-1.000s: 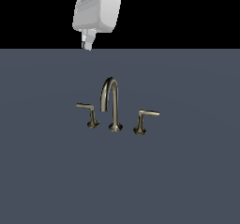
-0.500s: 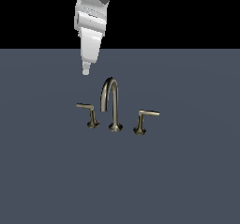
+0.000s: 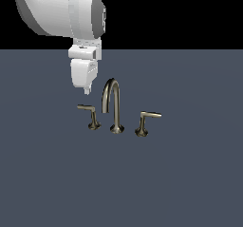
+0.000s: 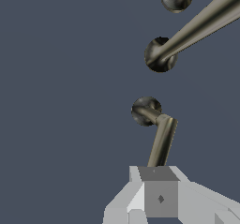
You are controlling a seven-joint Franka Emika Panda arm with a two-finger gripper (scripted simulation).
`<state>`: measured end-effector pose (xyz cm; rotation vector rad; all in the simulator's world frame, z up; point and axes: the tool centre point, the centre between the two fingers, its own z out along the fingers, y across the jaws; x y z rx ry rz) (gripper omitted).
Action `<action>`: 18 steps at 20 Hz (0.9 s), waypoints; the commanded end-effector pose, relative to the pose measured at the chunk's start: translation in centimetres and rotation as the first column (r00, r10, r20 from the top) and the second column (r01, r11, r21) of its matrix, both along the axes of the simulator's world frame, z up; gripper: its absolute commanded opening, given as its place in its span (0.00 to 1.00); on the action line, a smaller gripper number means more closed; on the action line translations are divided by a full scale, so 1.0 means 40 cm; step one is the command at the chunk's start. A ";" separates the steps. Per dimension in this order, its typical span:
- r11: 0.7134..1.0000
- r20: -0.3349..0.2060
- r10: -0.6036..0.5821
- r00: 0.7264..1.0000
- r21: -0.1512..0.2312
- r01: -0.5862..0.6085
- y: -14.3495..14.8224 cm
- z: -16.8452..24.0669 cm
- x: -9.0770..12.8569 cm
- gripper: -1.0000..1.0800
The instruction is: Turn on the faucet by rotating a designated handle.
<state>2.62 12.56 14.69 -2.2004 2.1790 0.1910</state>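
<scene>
The approach step is being carried out: the white claw is being held above the slate-grey worktop, just over and slightly behind the short bronze-grey lever handle, whose flat arm is pointing toward the exterior view's left. No contact with the handle is being made yet. Whether the claw is released or clenched cannot be told; in the wrist view only its grey body is being shown, with the lever arm running out from under it. The handle is standing at the left end of the small brushed bronze-grey faucet set, beside the tall arched gooseneck spout, with the twin handle on the spout's far side, its lever pointing right. Next, judged from this, the claw is to be lowered beside the lever's free end so the arm can be pushed round its stem. No containers are being shown.
</scene>
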 end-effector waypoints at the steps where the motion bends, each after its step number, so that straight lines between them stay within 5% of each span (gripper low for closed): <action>1: 0.998 0.008 -0.062 0.998 -0.030 0.063 0.005 -0.039 0.013 0.00; 9: 0.977 0.043 -0.186 0.982 -0.094 0.190 0.011 -0.116 0.039 0.00; 18: 0.966 0.060 -0.225 0.973 -0.114 0.230 0.013 -0.140 0.047 0.00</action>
